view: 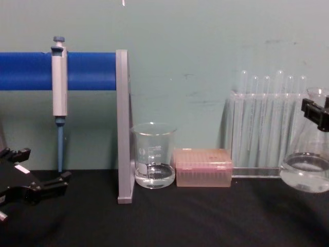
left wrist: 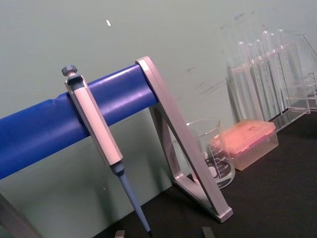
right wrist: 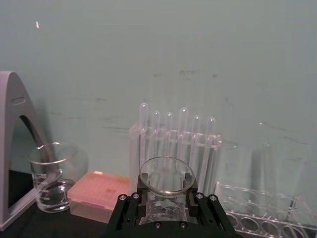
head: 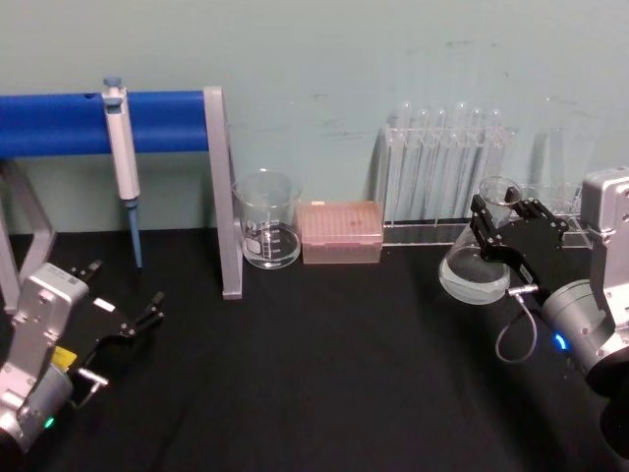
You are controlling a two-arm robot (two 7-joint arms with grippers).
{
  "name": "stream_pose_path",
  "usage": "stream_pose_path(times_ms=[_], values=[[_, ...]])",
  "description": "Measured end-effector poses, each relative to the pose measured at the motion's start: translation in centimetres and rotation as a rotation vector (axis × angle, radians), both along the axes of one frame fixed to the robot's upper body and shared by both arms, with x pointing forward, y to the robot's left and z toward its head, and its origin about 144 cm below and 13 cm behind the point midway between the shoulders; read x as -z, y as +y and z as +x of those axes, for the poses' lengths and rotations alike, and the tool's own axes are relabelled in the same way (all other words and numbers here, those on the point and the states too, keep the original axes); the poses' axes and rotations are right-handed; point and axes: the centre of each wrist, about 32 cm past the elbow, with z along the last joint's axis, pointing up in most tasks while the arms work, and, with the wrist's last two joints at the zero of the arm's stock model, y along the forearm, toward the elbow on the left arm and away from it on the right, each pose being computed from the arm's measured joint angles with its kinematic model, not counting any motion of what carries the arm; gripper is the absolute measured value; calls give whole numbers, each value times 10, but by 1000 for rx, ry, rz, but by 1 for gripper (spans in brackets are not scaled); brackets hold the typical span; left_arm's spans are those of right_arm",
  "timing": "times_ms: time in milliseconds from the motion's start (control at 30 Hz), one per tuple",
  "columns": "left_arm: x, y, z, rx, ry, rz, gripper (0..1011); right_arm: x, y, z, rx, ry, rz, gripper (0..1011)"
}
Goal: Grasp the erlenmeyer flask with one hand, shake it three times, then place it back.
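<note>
At 8 o'clock in the head view the left gripper [head: 126,287] is seen low over the black table [head: 324,374], fingers spread apart. Toward 12 o'clock a pipette [head: 120,147], beaker [head: 267,231], pink box [head: 340,232] and test tube rack [head: 442,167] are lined up along the wall. At 3 o'clock the erlenmeyer flask [head: 474,273] is found just before the rack, its neck clamped by the right gripper [head: 509,221].

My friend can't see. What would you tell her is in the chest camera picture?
The right gripper clamps the neck of the erlenmeyer flask, which holds a little clear liquid, at the right edge. The left gripper is open at lower left; a pipette, beaker, pink box and test tubes line the back wall.
</note>
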Motion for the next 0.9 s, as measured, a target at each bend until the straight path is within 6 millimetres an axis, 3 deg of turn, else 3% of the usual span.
stream_pose_path(times_ms=[367, 900], values=[[0, 0, 0, 0, 0, 0, 1001, -1, 11, 0, -85, 7, -5, 450], [0, 0, 0, 0, 0, 0, 1001, -3, 39, -8, -342, 3, -15, 450]])
